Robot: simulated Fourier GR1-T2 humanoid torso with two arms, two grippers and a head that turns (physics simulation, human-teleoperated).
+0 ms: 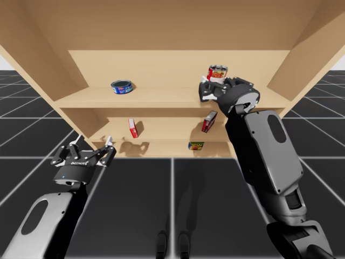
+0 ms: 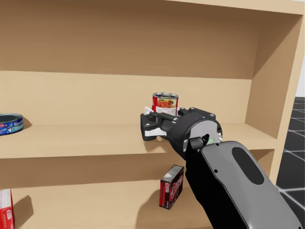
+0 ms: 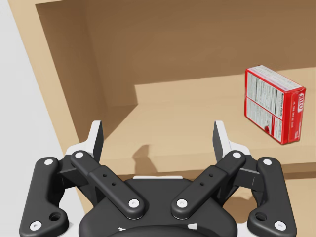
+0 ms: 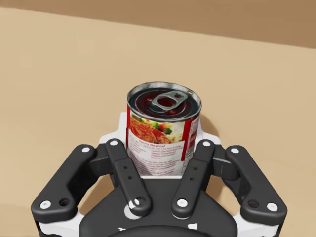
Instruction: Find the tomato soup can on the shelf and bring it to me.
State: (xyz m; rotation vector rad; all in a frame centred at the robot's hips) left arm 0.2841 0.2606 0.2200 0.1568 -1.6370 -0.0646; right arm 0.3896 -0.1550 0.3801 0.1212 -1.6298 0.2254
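You are pinching the tomato soup can [image 4: 163,126] between the fingers of your right pincer [image 4: 160,147] as it is standing upright on the upper shelf board [image 1: 161,98], so lifting it out and carrying it back are, judging by this, remaining, with your left pincer [image 3: 158,137] hanging spread.

A shelf unit [image 1: 178,65] of light wood is recorded, open at the front and closed by a plain back panel [image 2: 119,43] and side panels [image 1: 307,48]. An upper board [image 1: 161,98] and a lower board [image 1: 167,128] are noted. The floor [image 1: 135,189] is marked out in black squares by pale grid lines. Soft shadows are cast on the boards. A pale backdrop [image 1: 338,63] is seen beyond.
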